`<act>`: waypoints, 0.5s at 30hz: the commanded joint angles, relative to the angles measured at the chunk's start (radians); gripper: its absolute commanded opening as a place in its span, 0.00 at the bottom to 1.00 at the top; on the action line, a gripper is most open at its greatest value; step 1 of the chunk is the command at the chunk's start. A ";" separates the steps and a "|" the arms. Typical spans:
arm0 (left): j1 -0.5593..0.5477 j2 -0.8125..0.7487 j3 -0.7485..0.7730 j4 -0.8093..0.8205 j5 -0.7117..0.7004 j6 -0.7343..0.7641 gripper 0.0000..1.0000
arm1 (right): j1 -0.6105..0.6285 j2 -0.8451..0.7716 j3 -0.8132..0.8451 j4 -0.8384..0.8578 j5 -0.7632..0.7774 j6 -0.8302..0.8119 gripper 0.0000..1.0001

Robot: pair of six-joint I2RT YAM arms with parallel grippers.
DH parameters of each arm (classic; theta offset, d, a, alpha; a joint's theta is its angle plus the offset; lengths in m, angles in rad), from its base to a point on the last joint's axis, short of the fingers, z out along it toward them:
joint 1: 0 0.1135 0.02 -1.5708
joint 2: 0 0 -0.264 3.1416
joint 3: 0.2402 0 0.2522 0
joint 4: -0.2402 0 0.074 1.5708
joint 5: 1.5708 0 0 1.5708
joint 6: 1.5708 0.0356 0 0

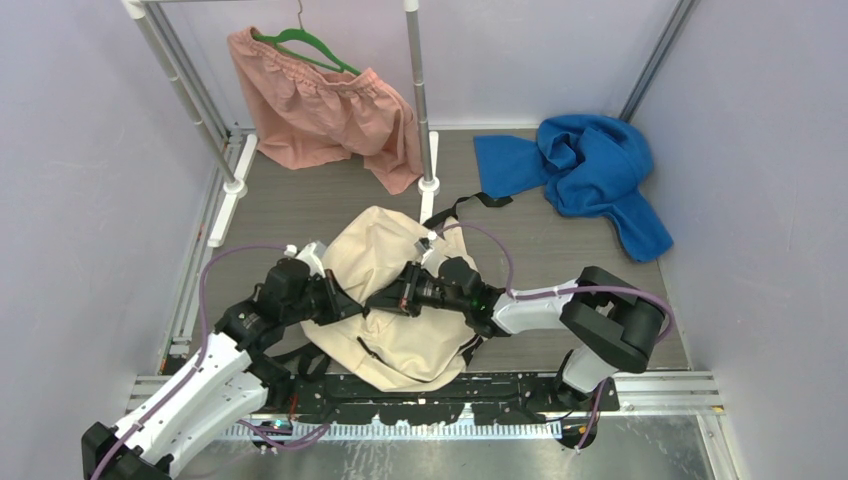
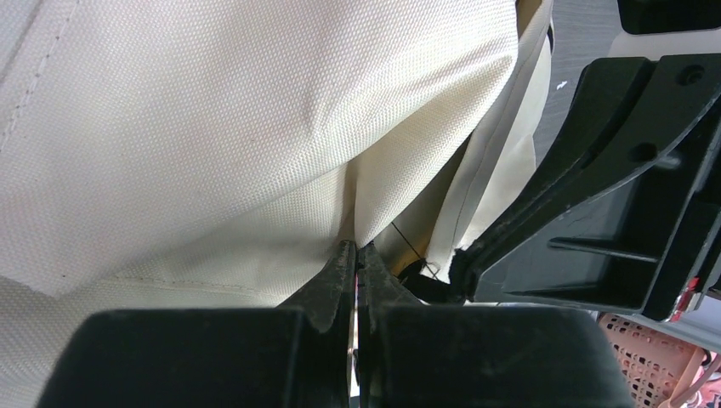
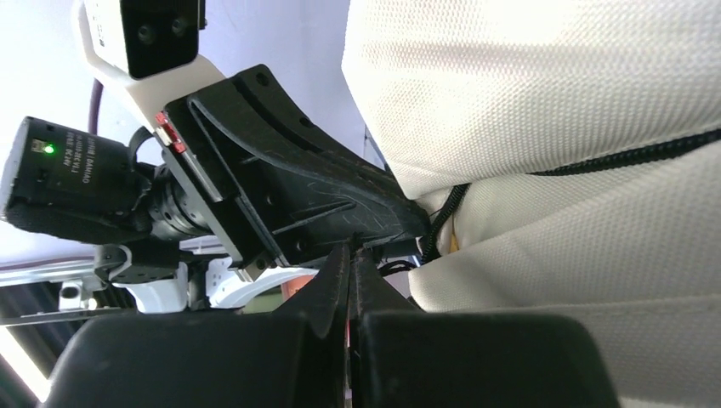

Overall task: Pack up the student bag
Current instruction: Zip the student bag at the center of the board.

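1. Fabric of the student bag lies slumped mid-counter, between my two arms.
2. My left claw is pressed fully together, with a fold of the bag's cream cloth pinched at its tips.
3. My right claw is closed too, tips beside the black drawcord and against the left claw. I cannot tell whether it grips cloth.
4. Behind, a pink garment on a green hanger and a blue fleece cloth sit well apart from the bag.

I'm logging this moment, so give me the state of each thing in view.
student bag: slumped on the table, open or closed unclear.
left gripper: shut on the bag's fabric.
right gripper: shut beside the bag's drawcord.
pink garment: hanging on green hanger.
blue cloth: crumpled on table.
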 commanded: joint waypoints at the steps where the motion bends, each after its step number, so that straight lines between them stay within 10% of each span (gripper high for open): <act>1: -0.004 -0.011 0.019 -0.077 -0.023 0.034 0.00 | -0.018 -0.039 -0.012 0.136 -0.007 0.054 0.01; 15: -0.003 -0.037 0.053 -0.129 -0.013 0.047 0.00 | -0.090 0.111 -0.067 0.420 -0.004 0.214 0.01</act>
